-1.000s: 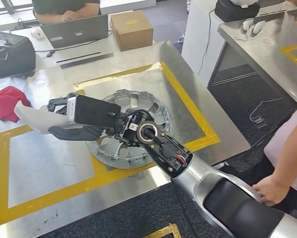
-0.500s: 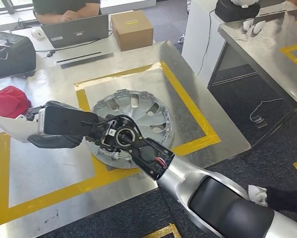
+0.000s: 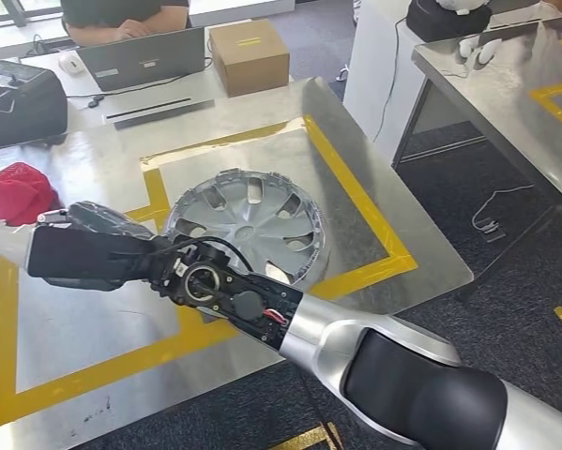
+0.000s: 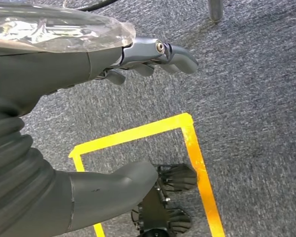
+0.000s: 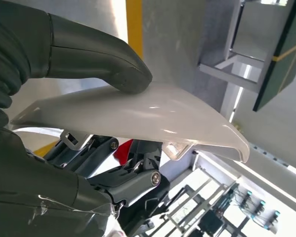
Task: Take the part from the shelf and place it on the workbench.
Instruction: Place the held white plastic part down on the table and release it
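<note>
your right hand reaches out over the tabletop, just beside the silver wheel cover on the side toward the red cloth. it grips the white part: in the right wrist view the thick thumb presses on one face of the long, curved white piece and the darker fingers close under it, so the part is clamped flat across the hand, probably to keep it level for setting down. in the head view only the part's pale tip shows past the hand, beyond the wheel cover and close to the red cloth. whether it already touches the tabletop, you cannot tell. judged from this, the carry is nearly done, and what remains is to lower the part onto bare metal beside the wheel cover, not on top of it or on the cloth. your left hand hangs over the carpet with its fingers apart, holding nothing.
</note>
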Controlling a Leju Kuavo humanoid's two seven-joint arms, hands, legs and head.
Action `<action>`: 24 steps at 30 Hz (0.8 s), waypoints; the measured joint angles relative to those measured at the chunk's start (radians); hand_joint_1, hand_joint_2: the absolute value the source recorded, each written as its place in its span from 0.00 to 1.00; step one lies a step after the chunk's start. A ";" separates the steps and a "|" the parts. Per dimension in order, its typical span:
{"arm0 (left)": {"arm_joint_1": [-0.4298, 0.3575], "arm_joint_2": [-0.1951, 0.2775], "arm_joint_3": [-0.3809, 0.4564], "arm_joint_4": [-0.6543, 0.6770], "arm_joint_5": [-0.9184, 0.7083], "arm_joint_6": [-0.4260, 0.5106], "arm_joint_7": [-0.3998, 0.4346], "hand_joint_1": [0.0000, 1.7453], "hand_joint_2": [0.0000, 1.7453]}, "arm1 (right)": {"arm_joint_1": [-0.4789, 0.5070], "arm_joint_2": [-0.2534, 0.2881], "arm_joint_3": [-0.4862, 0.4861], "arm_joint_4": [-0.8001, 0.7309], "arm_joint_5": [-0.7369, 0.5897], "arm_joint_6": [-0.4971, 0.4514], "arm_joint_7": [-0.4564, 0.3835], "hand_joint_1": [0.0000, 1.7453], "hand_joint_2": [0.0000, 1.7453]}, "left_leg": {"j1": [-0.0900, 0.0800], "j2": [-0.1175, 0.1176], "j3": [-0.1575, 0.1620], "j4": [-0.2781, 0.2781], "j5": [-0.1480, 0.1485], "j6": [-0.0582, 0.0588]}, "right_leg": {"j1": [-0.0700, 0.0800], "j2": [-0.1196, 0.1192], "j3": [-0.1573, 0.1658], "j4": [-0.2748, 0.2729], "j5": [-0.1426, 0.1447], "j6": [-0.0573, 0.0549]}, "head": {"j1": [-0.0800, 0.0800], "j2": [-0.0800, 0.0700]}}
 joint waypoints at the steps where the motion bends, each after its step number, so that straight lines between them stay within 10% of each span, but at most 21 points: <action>1: -0.001 -0.001 0.000 0.000 0.000 0.000 0.000 0.00 1.00 | -0.001 0.001 0.021 0.005 -0.004 -0.006 0.003 1.00 1.00 | 0.000 0.000 0.000 0.000 0.000 0.000 | 0.000 0.000 0.000 0.000 0.000 0.000 | 0.000 0.000; 24: -0.024 -0.027 -0.001 0.000 -0.032 0.005 -0.001 0.00 1.00 | -0.017 0.002 0.279 0.131 0.188 -0.178 0.080 1.00 1.00 | 0.000 0.001 0.001 0.000 0.000 0.000 | 0.000 0.000 0.000 0.000 0.000 0.000 | 0.000 0.000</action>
